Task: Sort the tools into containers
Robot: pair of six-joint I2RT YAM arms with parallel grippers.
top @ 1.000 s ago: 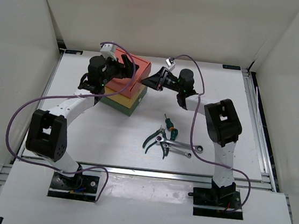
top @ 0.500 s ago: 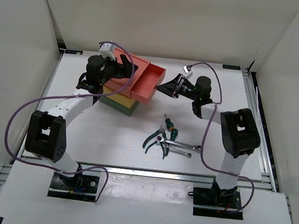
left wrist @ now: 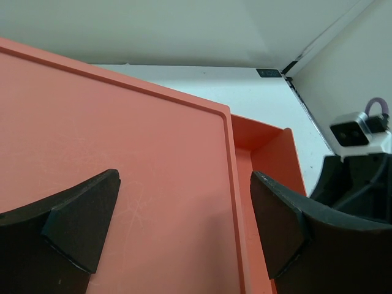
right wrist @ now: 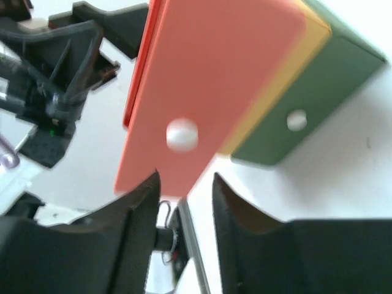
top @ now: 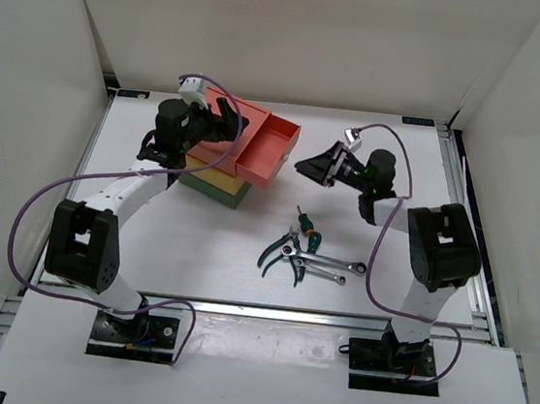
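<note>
Salmon-red drawer (top: 268, 153) juts open, right fingers (right wrist: 125, 233) parted empty near its knob (right wrist: 182, 135), left fingers (left wrist: 73, 226) spread above it.

Robotics lab test cell: plain white panel walls (top: 298, 39) around aluminium-railed table (top: 196, 247).

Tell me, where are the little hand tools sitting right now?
In the top view, the tools lie clustered right of centre, on the near side of the open salmon-red drawer and just left of the right arm.
</note>
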